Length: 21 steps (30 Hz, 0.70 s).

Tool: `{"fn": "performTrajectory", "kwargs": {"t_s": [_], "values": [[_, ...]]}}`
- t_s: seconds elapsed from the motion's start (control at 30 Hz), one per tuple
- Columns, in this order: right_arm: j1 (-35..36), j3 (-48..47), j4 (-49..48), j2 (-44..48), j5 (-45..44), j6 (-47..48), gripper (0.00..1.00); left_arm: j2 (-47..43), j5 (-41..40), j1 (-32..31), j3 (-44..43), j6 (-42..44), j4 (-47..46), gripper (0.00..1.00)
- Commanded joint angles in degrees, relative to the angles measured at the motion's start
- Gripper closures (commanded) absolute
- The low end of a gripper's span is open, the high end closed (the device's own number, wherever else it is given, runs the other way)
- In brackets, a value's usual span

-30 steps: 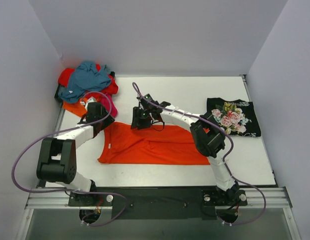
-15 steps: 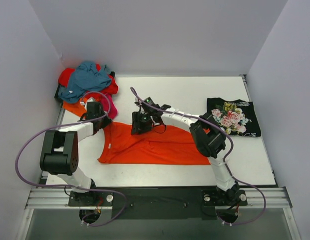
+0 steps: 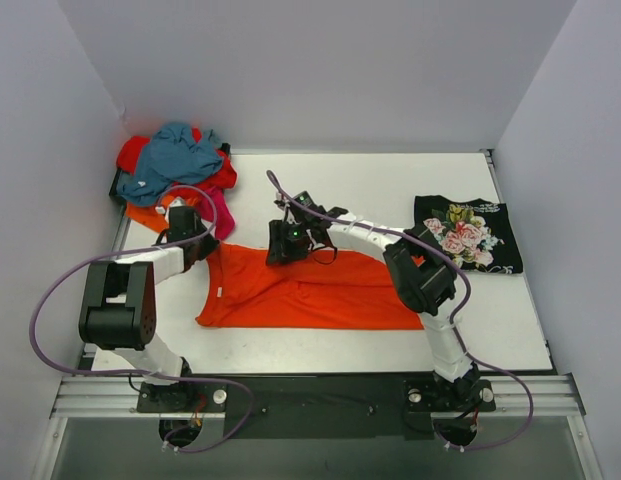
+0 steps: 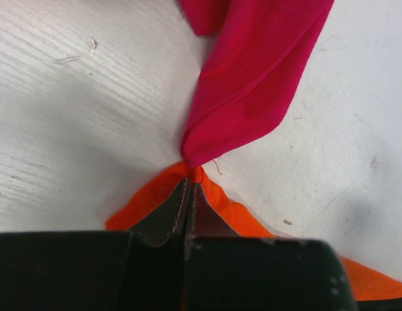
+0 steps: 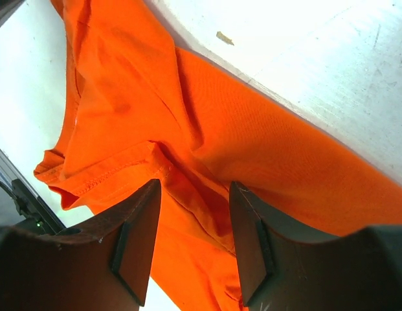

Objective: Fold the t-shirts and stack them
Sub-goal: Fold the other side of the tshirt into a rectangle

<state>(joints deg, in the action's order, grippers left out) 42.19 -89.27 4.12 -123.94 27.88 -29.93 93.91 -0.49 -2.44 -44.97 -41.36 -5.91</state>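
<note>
left gripper: jaws pressed together, pinching the far-left corner of the orange shirt
right gripper: jaws partly apart, straddling a raised fold and hem at the orange shirt's far edge, not clamped on it
orange shirt: spread flat mid-table, in front of both arms
pink shirt: its tip touches the pinched corner
pile of shirts: teal, red and orange, far-left corner of the table
black flowered shirt: folded, right side, well apart
</note>
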Motion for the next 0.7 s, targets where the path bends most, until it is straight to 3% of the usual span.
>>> {"fn": "performTrajectory", "kwargs": {"t_s": [0.0, 0.67], "values": [[1.5, -4.2, 0.8, 0.8, -0.6, 0.7, 0.58, 0.0, 0.5, 1.0, 0.5, -0.1, -3.5, 1.00], [5.1, -11.3, 6.5, -5.9, -4.0, 5.5, 0.61, 0.7, 2.1, 2.1, -0.6, 0.7, -3.6, 1.00]]}}
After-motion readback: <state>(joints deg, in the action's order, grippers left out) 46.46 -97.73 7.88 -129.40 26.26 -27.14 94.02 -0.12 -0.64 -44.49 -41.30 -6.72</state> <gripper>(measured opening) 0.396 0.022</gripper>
